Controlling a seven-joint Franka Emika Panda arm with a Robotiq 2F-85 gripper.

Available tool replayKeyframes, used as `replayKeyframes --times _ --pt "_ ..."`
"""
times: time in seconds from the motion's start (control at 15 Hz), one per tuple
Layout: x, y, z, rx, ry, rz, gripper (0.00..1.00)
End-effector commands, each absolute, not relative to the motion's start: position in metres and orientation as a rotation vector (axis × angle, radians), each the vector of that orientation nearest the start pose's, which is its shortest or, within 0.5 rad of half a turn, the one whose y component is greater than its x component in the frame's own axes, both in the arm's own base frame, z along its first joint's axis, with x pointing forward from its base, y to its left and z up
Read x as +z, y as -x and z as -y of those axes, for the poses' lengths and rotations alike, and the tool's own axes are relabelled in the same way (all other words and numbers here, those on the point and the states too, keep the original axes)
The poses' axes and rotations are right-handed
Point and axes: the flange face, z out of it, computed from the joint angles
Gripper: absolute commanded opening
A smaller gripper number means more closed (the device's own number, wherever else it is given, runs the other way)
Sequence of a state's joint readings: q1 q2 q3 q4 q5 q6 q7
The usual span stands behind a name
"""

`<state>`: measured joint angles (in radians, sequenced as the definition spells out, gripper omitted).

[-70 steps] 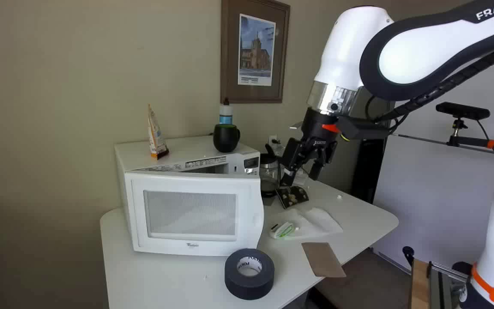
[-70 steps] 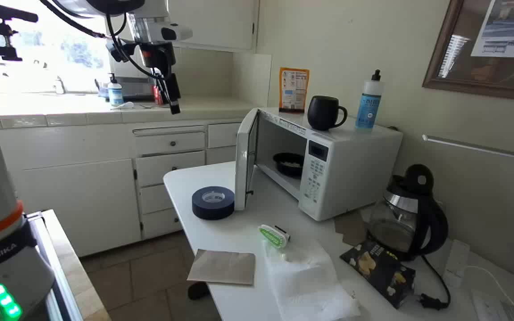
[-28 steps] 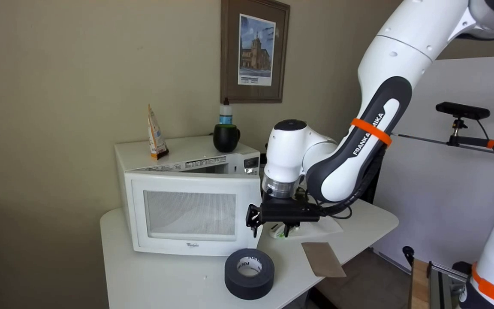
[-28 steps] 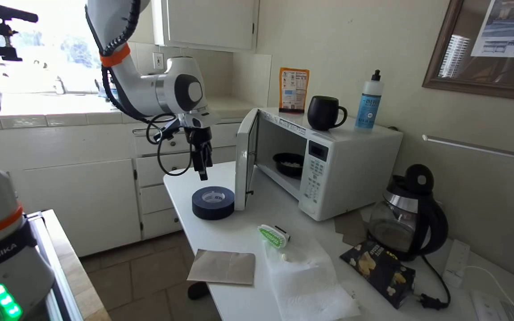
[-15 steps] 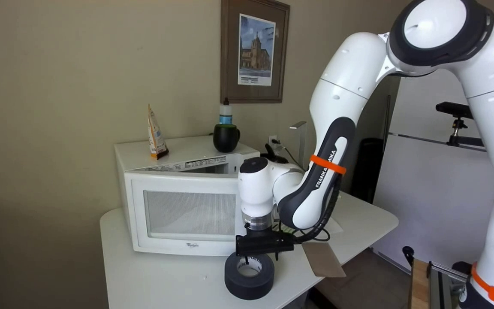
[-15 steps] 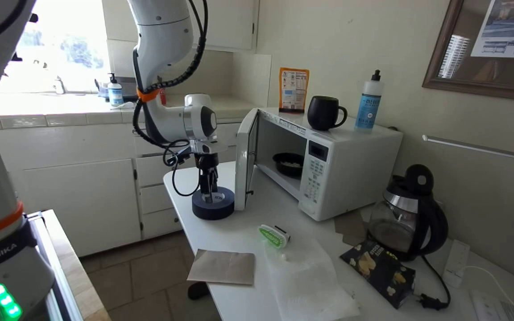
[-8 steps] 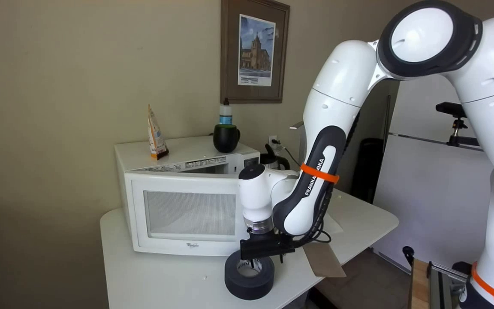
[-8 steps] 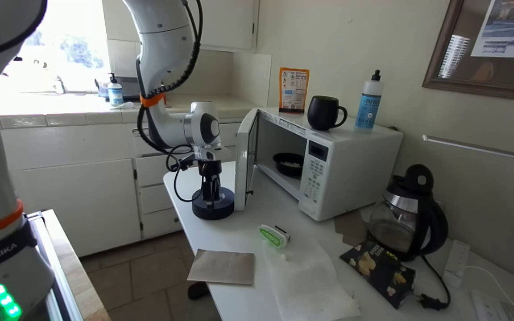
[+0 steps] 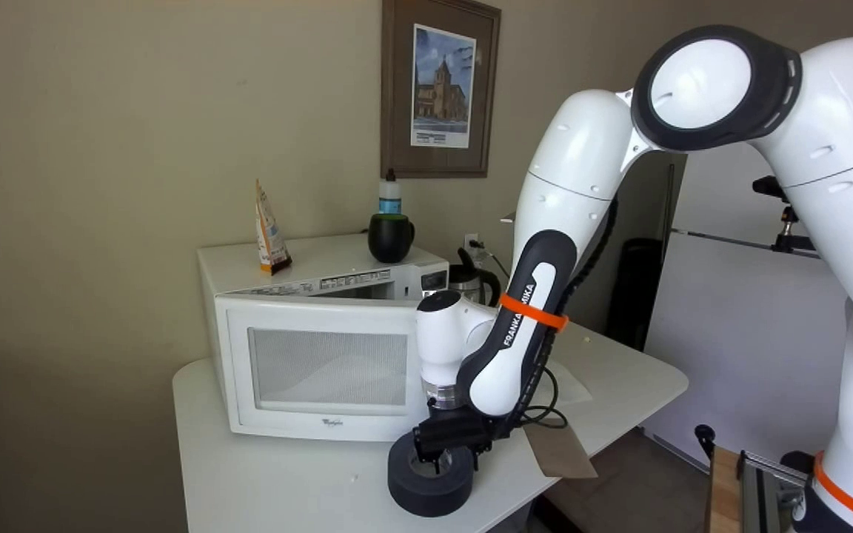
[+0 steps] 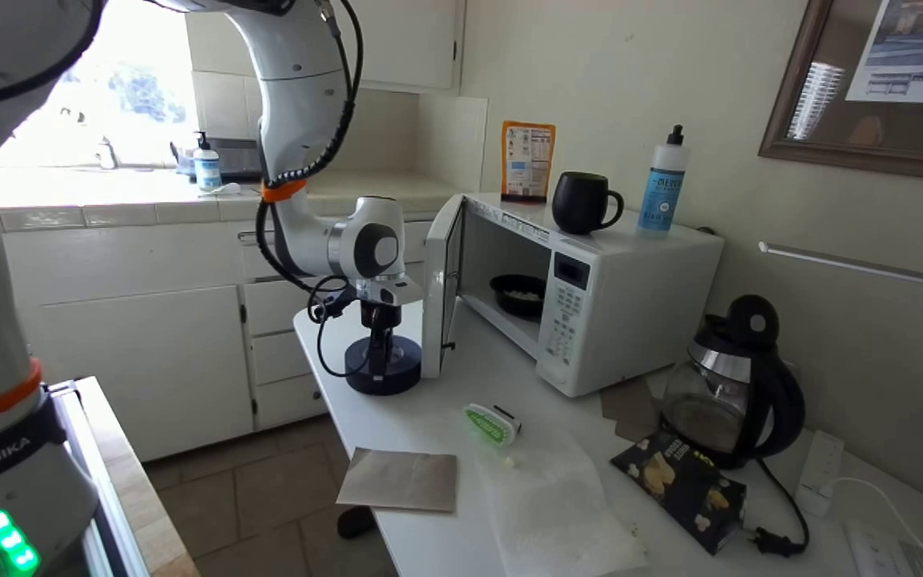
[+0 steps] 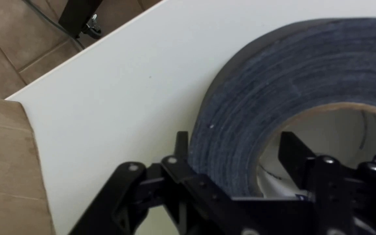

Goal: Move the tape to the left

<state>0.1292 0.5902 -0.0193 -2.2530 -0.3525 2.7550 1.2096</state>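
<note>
The tape, a thick dark roll, lies flat on the white table in both exterior views (image 9: 428, 497) (image 10: 408, 373), in front of the microwave's open door. It fills much of the wrist view (image 11: 240, 98), cut off at the right edge. My gripper (image 11: 234, 135) is open and lowered astride the near part of the roll. One of its fingers (image 11: 182, 143) stands outside the roll, close against its outer wall. The opposite finger is in the centre hole, with a gap to the inner wall. The gripper (image 9: 457, 466) points down in both exterior views; the fingers' lower ends are partly hidden.
The white microwave (image 9: 330, 370) stands behind the tape, its open door (image 10: 439, 288) beside the roll. A brown paper piece (image 10: 397, 479), a green-white brush (image 10: 492, 425) and a paper towel (image 10: 558, 513) lie nearby. The table edge (image 11: 86, 49) is close to the tape.
My arm has swung over from higher up and lowered the gripper onto the roll, one finger going into the hole. The tape has not moved.
</note>
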Motion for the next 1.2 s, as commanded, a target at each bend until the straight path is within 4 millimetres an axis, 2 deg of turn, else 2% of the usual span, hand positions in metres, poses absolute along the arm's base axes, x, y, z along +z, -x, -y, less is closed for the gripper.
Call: replayKeyframes --times 0.0,0.2,0.47,0.67,1.13 --pt "0.082 -0.512 -0.068 -0.002 3.015 -1.166 0.42" --pt "0.088 -0.512 -0.071 0.011 2.988 -1.119 0.22" --pt "0.106 -0.504 -0.095 -0.004 3.022 -0.973 0.21" --pt "0.123 -0.498 -0.133 -0.071 3.070 -0.836 0.21" --pt "0.154 -0.508 -0.225 -0.142 3.069 -0.665 0.21"
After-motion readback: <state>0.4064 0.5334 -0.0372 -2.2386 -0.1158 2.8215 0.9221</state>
